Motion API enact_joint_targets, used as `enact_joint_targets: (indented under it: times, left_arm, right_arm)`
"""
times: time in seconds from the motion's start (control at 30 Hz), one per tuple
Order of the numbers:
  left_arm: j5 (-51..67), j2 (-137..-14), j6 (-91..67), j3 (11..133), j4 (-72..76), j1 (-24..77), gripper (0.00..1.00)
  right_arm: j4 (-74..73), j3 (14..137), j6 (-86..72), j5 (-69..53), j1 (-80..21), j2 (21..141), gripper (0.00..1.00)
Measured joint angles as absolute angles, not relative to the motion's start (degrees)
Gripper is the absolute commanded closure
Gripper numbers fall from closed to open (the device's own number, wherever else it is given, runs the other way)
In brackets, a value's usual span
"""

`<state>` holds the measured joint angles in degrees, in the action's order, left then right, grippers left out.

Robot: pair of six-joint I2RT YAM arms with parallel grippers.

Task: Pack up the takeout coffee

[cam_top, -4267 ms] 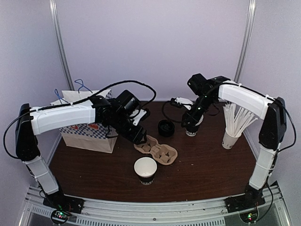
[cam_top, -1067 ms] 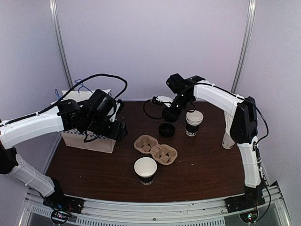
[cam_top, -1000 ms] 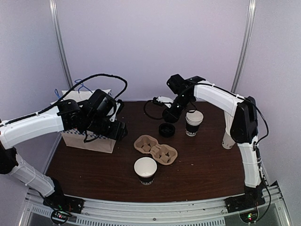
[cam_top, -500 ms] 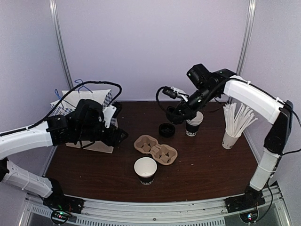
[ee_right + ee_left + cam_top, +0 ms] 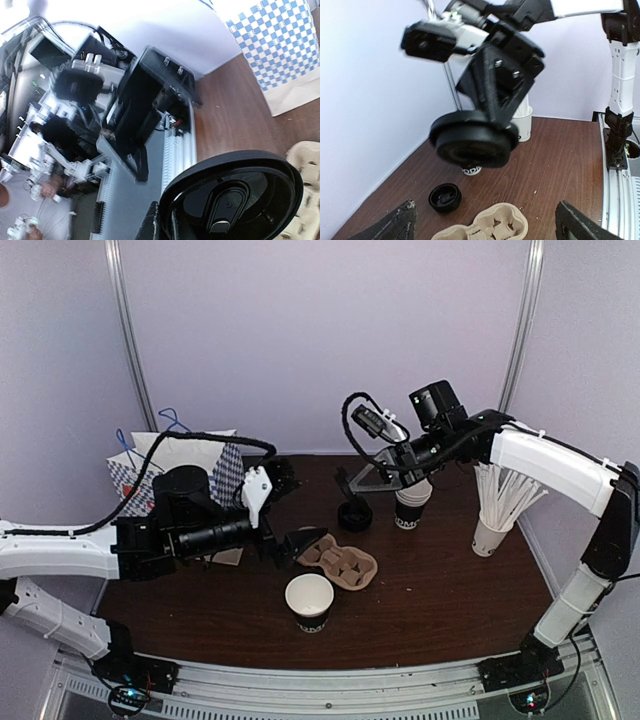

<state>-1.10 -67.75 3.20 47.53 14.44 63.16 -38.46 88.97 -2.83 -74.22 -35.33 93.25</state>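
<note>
Mid-air, right end effector [image 5: 493, 120] — pinching lid [image 5: 472, 145]

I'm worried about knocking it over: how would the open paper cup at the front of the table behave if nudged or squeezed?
The cup shows only white inside, so it is probably empty, light, and apt to slide or tip when pushed. With its mouth uncovered, its paper wall would likely dent under a firm squeeze.
</note>
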Motion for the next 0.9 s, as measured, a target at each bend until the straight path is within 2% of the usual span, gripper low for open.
enact_joint_targets:
  times: [0.27,0.43,0.9]
  left_arm:
    - [-2.26,-75.92,13.67,49.78,24.16,69.23,0.04]
    - [-5.13,-77.65,15.49,49.84,28.56,69.41,0.06]
    - [-10.94,-80.58,17.30,50.28,37.60,69.38,0.04]
  right_arm:
    - [-16.58,83.11,-23.64,-81.71,-35.33,92.75,0.93]
    - [-9.63,81.71,-29.61,-83.22,-35.33,90.89,0.93]
    - [4.10,78.43,-41.54,-85.60,-36.36,89.86,0.92]
